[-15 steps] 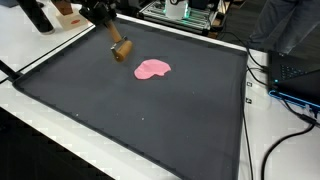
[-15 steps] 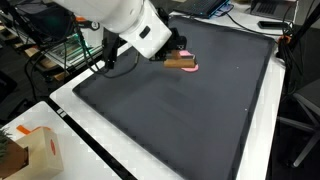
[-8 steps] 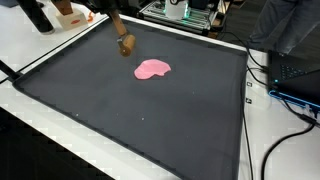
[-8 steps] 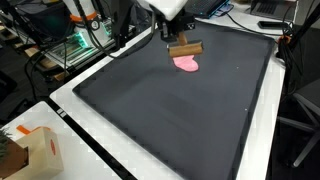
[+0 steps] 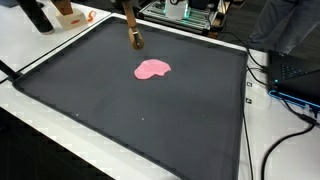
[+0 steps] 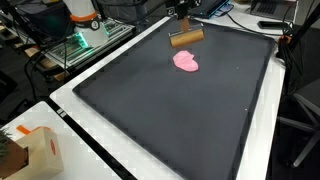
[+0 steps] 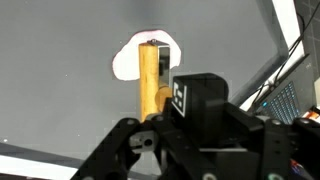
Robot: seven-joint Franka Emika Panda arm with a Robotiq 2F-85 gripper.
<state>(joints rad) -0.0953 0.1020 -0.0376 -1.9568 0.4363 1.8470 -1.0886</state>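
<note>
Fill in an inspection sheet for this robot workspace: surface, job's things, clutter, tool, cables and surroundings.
Surface: dark mat lying flat on a white table.
Job's things: wooden cylinder near the mat's far edge, apparently lifted off it. A flat pink patch lies on the mat, apart from the cylinder in both exterior views.
Clutter: cardboard box on the table beside the mat.
Tool: tool shut on the wooden cylinder.
Cables: black cables trailing over the table past the mat's side.
Surroundings: equipment rack behind the mat; people: a person's legs seen beyond the table.
</note>
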